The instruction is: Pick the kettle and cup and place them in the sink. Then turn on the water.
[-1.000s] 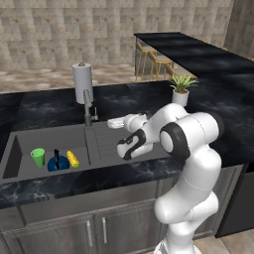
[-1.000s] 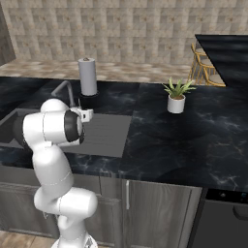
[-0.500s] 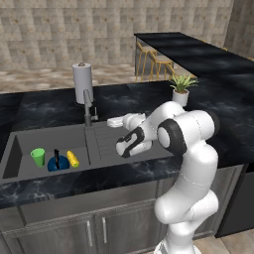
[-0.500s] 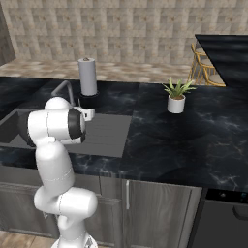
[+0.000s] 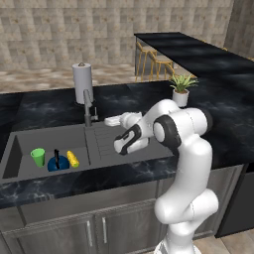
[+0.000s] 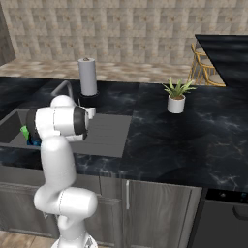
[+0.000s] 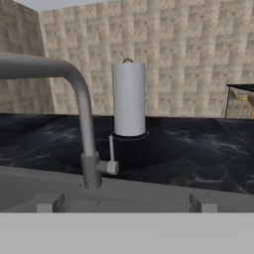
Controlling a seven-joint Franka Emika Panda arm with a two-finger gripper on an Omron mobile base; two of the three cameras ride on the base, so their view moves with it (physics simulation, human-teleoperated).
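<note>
the gripper (image 5: 113, 120), mid-frame, is spread wide and empty, near the slim curved grey faucet (image 7: 82, 119). lower left, in the grey ribbed sink (image 5: 15, 149), sit the tapered green cup (image 5: 37, 157) and squat blue kettle (image 5: 57, 162).

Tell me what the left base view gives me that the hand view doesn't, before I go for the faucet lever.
Left base view: the cup, the kettle and a small yellow object already lying in the sink, the potted plant, and the hand near the tap.
Hand view: a close look at the lever on the tap's side, with the open fingertips low on either side.
Both: the faucet, the paper towel roll, the stone wall. No water is running.
</note>
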